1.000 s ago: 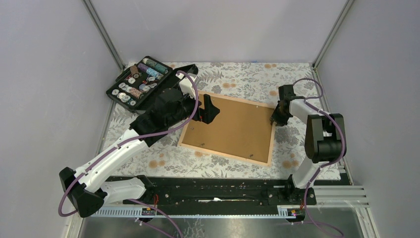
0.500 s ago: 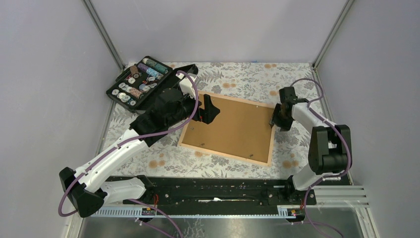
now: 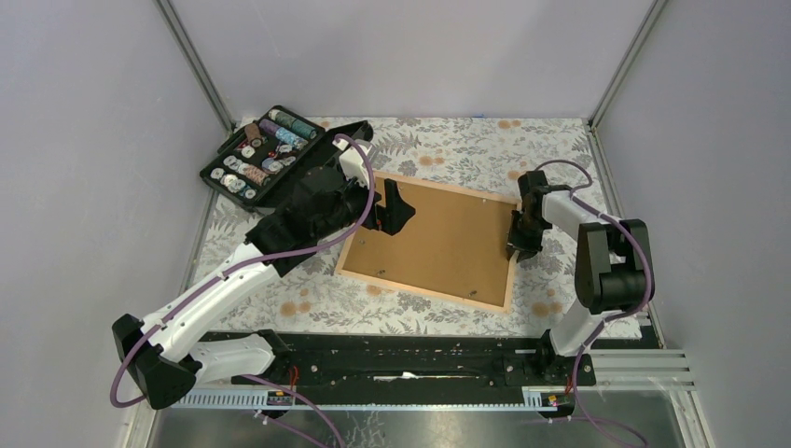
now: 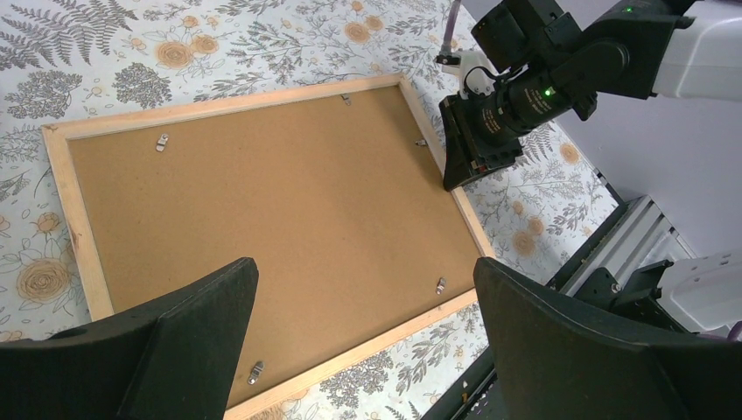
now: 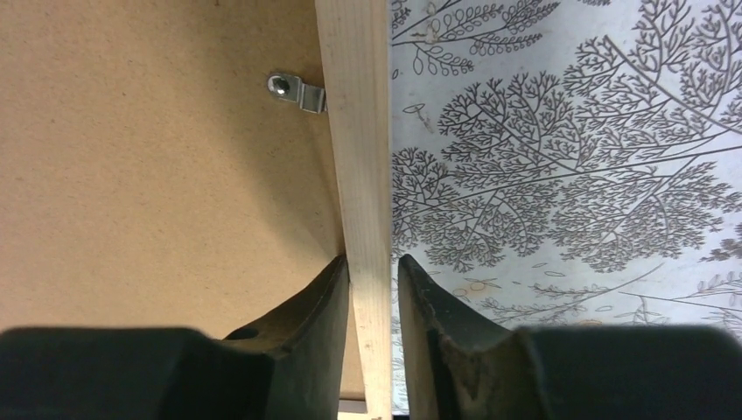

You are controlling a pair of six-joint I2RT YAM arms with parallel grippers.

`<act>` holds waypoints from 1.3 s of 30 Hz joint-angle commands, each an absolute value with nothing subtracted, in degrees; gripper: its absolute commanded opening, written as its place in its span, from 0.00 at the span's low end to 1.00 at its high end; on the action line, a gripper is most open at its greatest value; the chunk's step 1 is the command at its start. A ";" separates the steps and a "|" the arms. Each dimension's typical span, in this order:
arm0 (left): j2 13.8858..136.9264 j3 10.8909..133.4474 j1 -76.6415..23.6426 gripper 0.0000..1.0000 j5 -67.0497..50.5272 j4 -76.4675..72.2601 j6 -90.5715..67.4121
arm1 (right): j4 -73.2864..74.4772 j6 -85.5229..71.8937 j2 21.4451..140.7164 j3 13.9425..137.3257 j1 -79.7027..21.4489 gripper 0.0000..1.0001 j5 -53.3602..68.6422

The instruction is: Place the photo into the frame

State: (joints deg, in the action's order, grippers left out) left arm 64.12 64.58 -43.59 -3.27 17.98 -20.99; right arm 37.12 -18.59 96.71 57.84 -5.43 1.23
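Note:
The frame (image 3: 422, 290) of pale wood lies face down on the floral cloth, filled by a plain brown backing board (image 3: 438, 243). The photo is hidden. My right gripper (image 3: 514, 245) sits at the frame's right rail (image 5: 354, 105). Its two fingers straddle that rail and are still closing on it, with a small gap left on one side. Beside it a small metal clip (image 5: 297, 90) lies on the board. My left gripper (image 3: 392, 207) hovers over the frame's left part, wide open and empty (image 4: 363, 267), with the board (image 4: 262, 192) below it.
An open black case (image 3: 266, 154) holding several small spools and discs lies at the back left, close to the left arm. Grey walls enclose the table on three sides. A black mounting rail (image 3: 401, 359) runs along the near edge.
My right gripper slid a little along the frame's right rail toward the near edge, loosening briefly and closing again. The left arm and the frame have not moved.

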 commanded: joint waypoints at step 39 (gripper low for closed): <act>64.90 64.03 -43.39 0.99 -5.17 14.03 -21.71 | 6.69 34.31 114.80 68.55 -9.86 0.00 -9.89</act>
State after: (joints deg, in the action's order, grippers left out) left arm 64.36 64.07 -43.59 -4.49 16.93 -21.43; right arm 17.10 24.84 111.77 72.20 -7.55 -18.22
